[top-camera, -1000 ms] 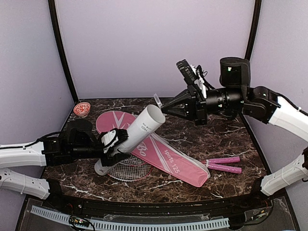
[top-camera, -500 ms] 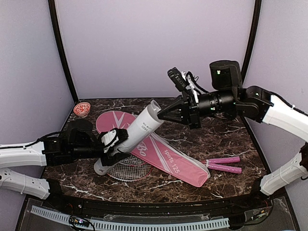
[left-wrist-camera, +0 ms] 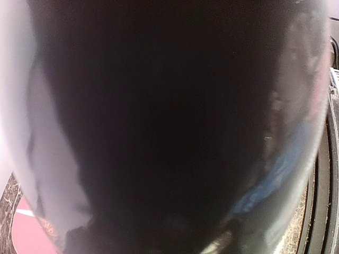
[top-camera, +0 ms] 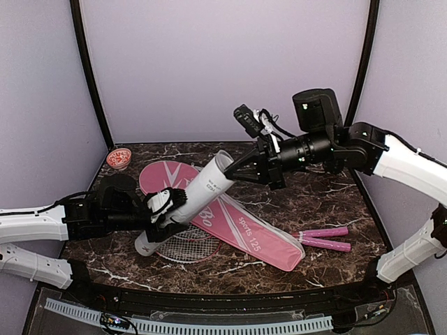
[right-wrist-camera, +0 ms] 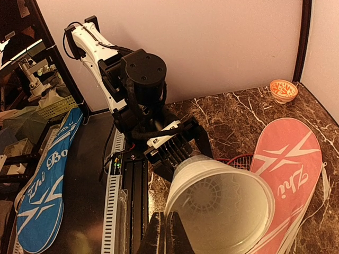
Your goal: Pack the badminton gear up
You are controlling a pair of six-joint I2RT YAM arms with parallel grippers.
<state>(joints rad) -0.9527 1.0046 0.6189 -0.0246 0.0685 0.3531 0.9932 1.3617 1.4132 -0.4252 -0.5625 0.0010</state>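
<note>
Fig.: bag (top-camera: 248,229) lies diag. on table (top-camera: 335,195), back-L to front-R. Tube (top-camera: 192,199) slants over bag's L end, low end front-L. Racket heads (top-camera: 183,250) under bag, front-L; handles (top-camera: 328,232) stick out R of it. Bowl (top-camera: 119,158) in back-L corner.

Small orange-patterned bowl (top-camera: 119,158) in the far left corner of the dark marble table (top-camera: 335,204)

A blurred, dark tube (left-wrist-camera: 169,127) fills the view, with the pink bag (left-wrist-camera: 22,239) at lower left.
</note>
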